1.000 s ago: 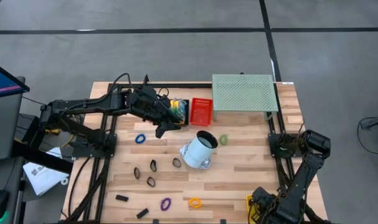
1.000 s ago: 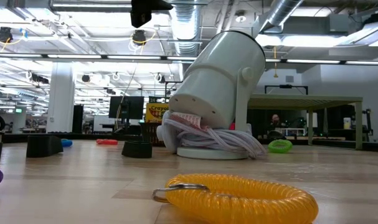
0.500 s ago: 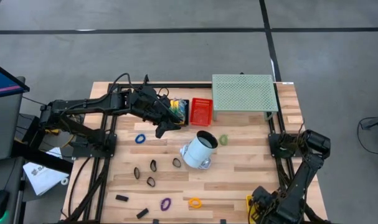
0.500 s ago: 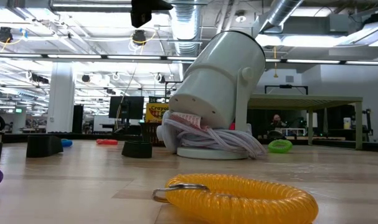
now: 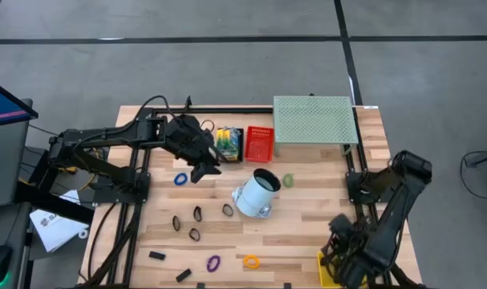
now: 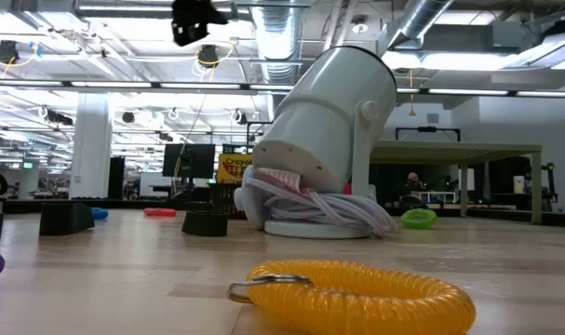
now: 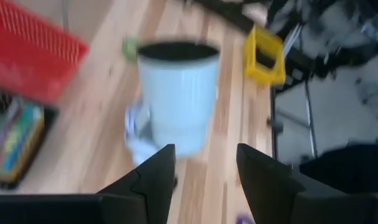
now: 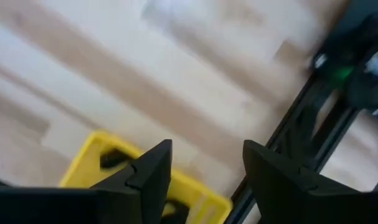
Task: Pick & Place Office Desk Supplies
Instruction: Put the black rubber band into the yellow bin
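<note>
Above your desk (image 5: pixel 323 225), left pincer (image 5: pixel 201 168) open and empty beside the crayon box (image 5: pixel 226 143), right pincer (image 8: pixel 204 177) open above the yellow bin (image 8: pixel 108 165)

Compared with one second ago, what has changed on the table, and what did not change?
The left gripper has pulled back from over the crayon box beside the red basket, toward its own side, open and empty. The right gripper has lifted away from the yellow tray at the table's near edge, jaws apart with nothing between them. The white lamp, the rubber bands and the binder clips lie as before.
</note>
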### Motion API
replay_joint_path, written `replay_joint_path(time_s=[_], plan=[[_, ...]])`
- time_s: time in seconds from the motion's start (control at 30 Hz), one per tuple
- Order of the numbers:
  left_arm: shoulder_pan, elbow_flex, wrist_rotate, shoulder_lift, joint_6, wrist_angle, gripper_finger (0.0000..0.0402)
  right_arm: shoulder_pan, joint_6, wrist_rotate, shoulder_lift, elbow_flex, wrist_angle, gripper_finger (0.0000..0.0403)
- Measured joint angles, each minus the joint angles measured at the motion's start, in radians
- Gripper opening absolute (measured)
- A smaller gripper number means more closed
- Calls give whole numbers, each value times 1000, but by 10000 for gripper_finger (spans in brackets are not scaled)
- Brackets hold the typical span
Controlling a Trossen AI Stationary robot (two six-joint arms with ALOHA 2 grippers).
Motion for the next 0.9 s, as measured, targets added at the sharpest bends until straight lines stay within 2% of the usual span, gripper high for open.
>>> replay_joint_path(time_s=[0.17,0.33,0.47,0.57,0.67,0.77,0.9], plan=[[-42,-7,4,-6,1,-165,167,-71,7,131,-104,-10,-18,192],[-111,-125,-6,-6,-67,-188,167,-148,0,209,-191,-34,-18,192],[-137,-303,-72,-5,-310,-129,167,-199,0,255,-251,-44,-20,192],[-138,-442,-57,-5,-564,-37,167,-231,-6,283,-286,-45,-20,192],[-152,-547,-15,-5,-740,64,167,-257,-43,287,-309,-45,-20,192],[-168,-615,2,-5,-861,180,167,-279,-81,287,-324,-45,-20,191],[-188,-654,-6,-4,-942,268,167,-308,-122,287,-332,-45,-20,192]])
